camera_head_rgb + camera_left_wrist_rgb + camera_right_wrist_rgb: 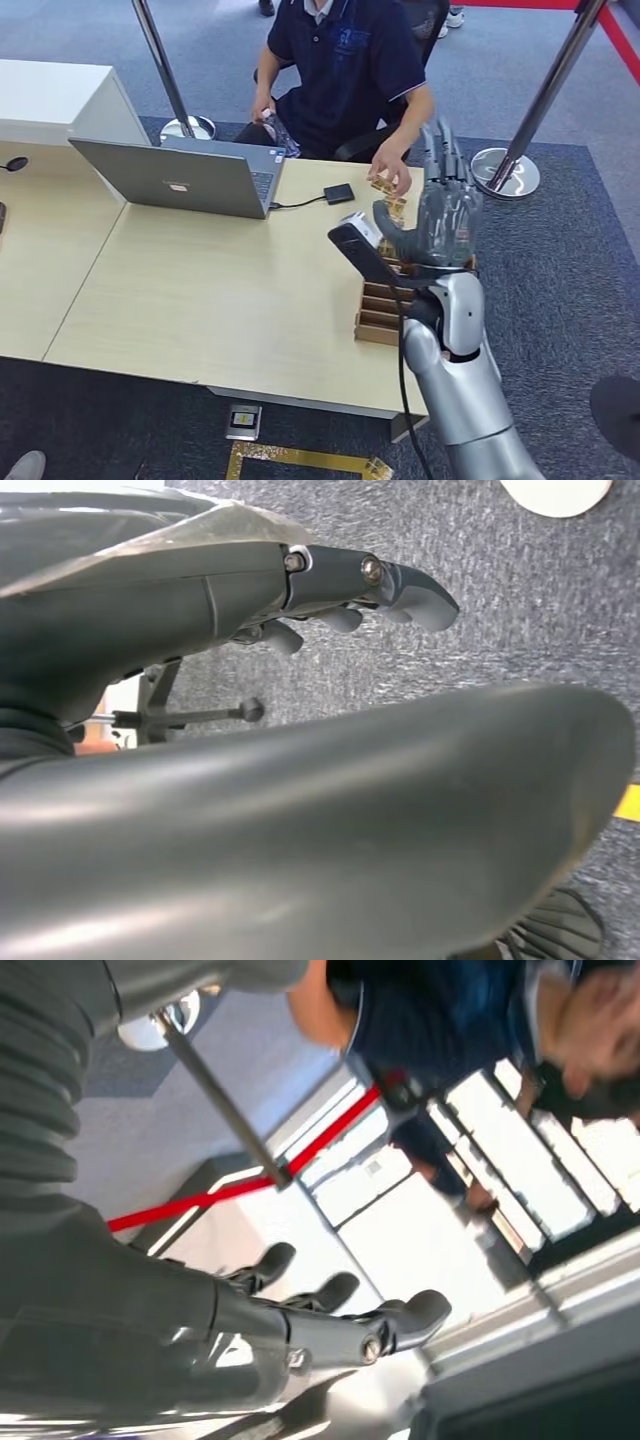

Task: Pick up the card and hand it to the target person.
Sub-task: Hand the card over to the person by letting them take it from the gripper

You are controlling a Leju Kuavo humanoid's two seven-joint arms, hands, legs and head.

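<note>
Right robot hand (445, 215) raised, fingers spread and apparently empty, over the bench (211, 290) edge; the person's hand (392, 170) touches the card (381, 184).

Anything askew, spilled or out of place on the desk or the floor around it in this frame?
Nothing on the light wooden desk looks spilled or damaged. Below its front edge, a small grey square device lies on the dark carpet beside a strip of yellow floor tape, an odd place for it.

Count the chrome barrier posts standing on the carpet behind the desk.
2. One chrome barrier post with its round base stands behind the open grey laptop, at the seated person's side. The other post stands past the desk's far right corner. More may stand out of frame.
</note>
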